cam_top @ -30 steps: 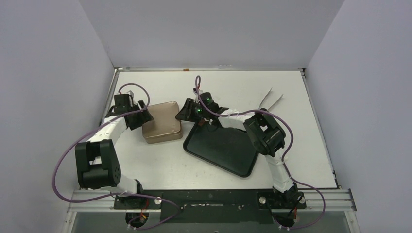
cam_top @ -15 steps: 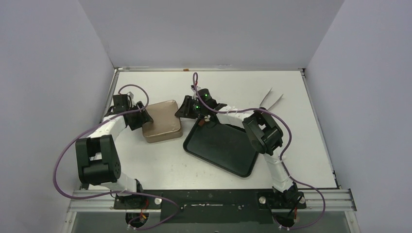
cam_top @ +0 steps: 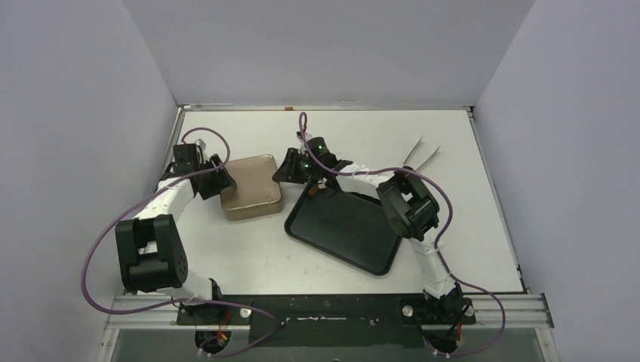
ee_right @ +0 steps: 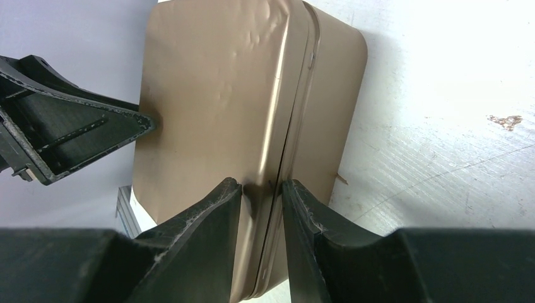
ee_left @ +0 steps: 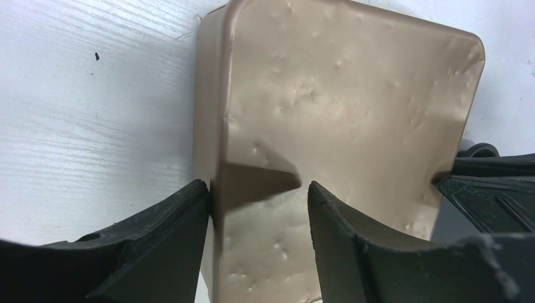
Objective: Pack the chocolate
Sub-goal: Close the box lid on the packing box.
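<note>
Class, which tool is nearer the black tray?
Right. The right tool is at the far corner of the tray; the left tool is beyond the tin.

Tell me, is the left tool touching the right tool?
Apart. The top view shows the tin lying between left tool and right tool, one at each side.

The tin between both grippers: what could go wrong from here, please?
1. The right gripper straddles only the thin rim of the tin; such a narrow hold could slip off.
2. The left gripper has only one edge of the tin between its fingers, so the tin may slide or twist on the table.
3. The black tray lies close beside the tin; a shove could knock it.
</note>
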